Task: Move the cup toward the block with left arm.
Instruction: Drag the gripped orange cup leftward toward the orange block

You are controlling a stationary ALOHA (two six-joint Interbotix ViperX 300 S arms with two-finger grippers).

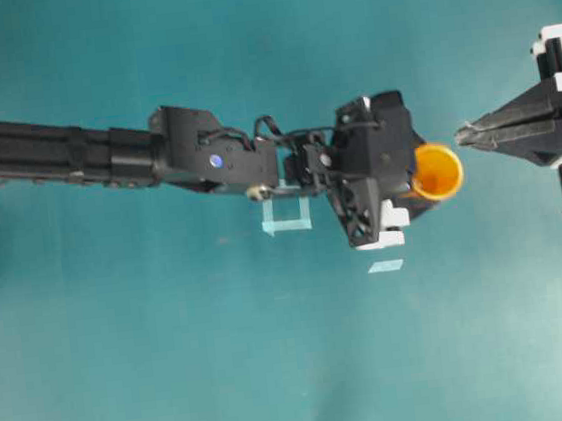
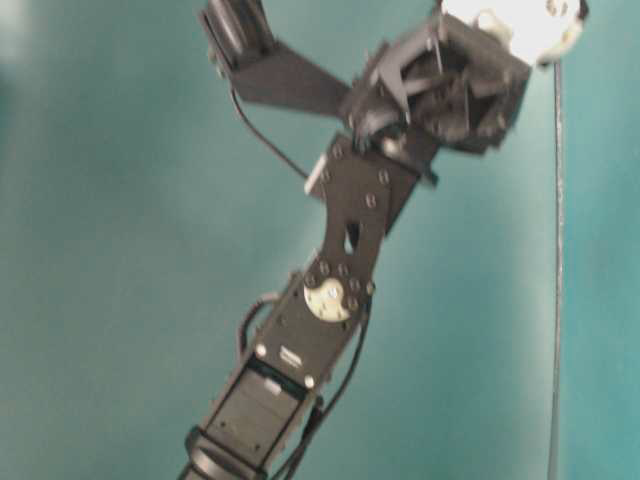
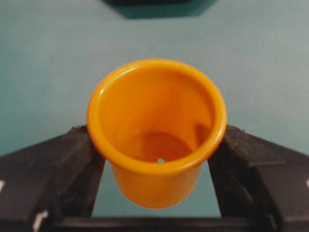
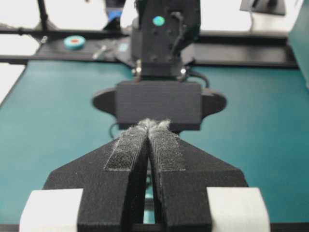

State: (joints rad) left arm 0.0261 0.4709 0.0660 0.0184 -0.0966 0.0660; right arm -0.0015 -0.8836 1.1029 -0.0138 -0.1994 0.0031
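Left gripper [image 3: 157,159] pinches the cup [image 3: 157,130], a finger [image 3: 58,164] pressed to each side, cup upright. Right gripper [image 1: 469,133], jaws pressed together, points at the cup, just apart. Block unseen.

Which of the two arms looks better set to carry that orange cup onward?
The left. Its gripper already clamps the cup between both fingers. The right gripper sits shut, pointing at the cup without touching it.
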